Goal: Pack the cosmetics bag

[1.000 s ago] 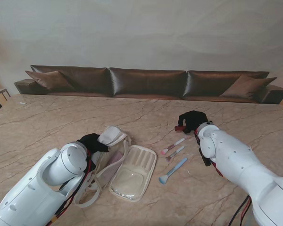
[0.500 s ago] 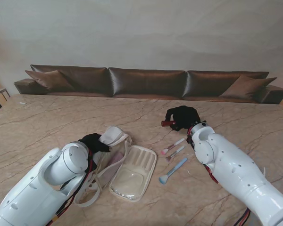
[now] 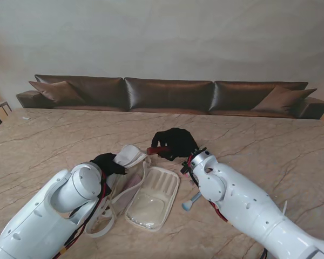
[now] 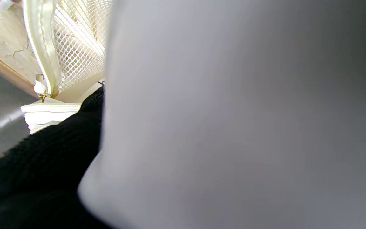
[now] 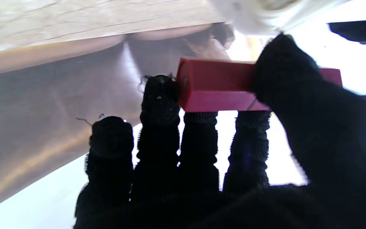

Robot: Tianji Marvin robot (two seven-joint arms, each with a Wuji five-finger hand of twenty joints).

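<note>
In the left wrist view a blurred grey-white mass fills most of the picture, so little shows there: only a strip of the bag's (image 4: 75,47) white mesh, its cream zip edge and some black glove. In the stand's view the left arm covers the left part of the bag and the right arm covers most of the brushes (image 3: 190,204); only the blue brush head is visible beside the arm.

The bag (image 3: 151,194) is cream and lies unzipped on the worktop (image 3: 54,140) with only its right half flat, to the left of the middle and near to me. Its right half shows ribbed brush slots and a clear pocket; its left half has a pinkish lining, and a loose strap lies on the side nearer to me.

The left hand (image 3: 105,162) in its black glove rests at the far left edge of the bag, next to a raised white flap. I cannot tell if its fingers hold anything.

The right hand (image 3: 175,143) pinches a red tube (image 3: 157,149) between thumb and fingers, above the worktop just beyond the bag's far right corner. In the right wrist view the tube (image 5: 218,84) looks like a red box shape, the thumb lies over it and three fingers (image 5: 199,133) are under it.

The worktop is bare far from me and to the right, up to the brown sofa (image 3: 167,94).
</note>
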